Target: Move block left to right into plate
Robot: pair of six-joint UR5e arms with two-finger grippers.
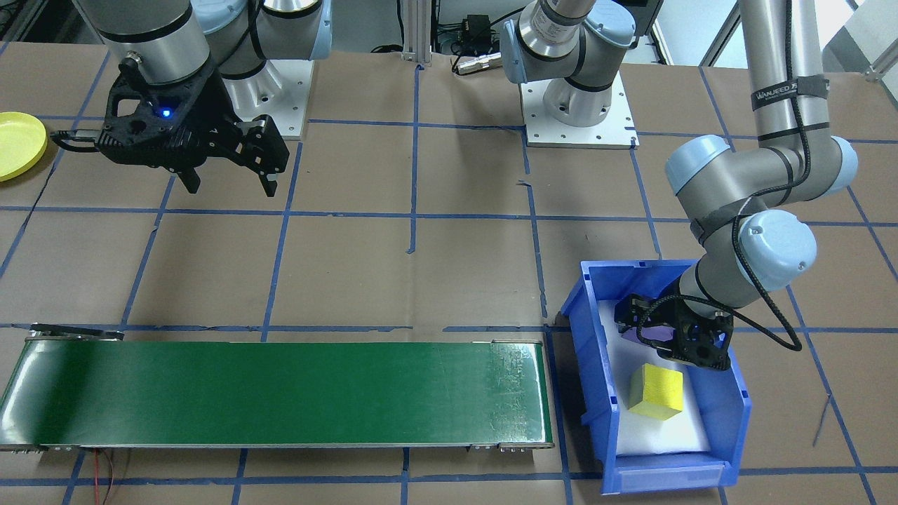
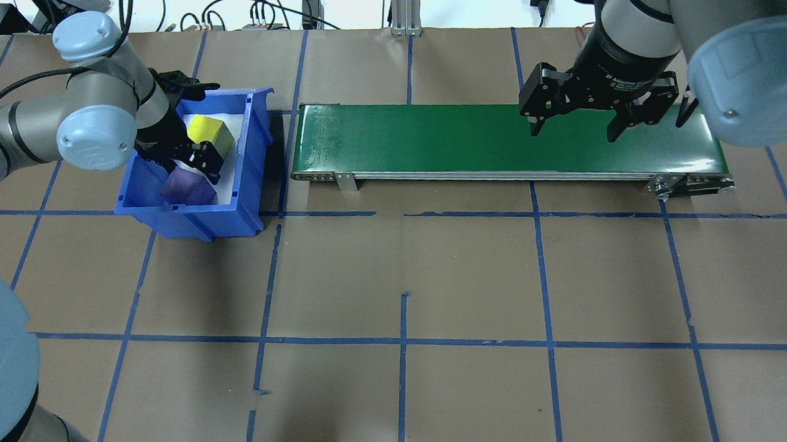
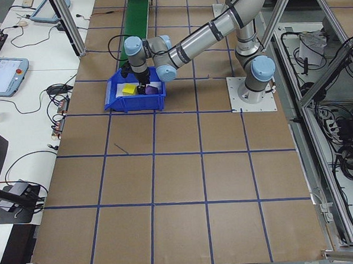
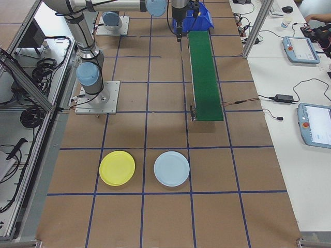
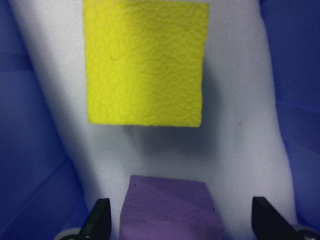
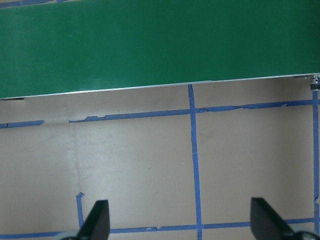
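Note:
A yellow foam block (image 1: 656,391) and a purple block (image 2: 186,187) lie on white padding inside a blue bin (image 1: 584,351). My left gripper (image 5: 182,222) is down in the bin and open. Its fingers straddle the purple block (image 5: 170,210) with gaps on both sides, and the yellow block (image 5: 145,65) lies just ahead of it. My right gripper (image 1: 231,186) hangs open and empty over the table beside the green conveyor belt (image 1: 280,393). The yellow plate (image 1: 17,144) sits on the table at the far end on my right, and it also shows in the exterior right view as the plate (image 4: 117,168).
The conveyor belt (image 2: 503,139) runs from next to the bin (image 2: 187,222) toward my right gripper (image 2: 574,132). A light blue plate (image 4: 171,169) lies beside the yellow one. Brown paper with blue tape lines covers the table.

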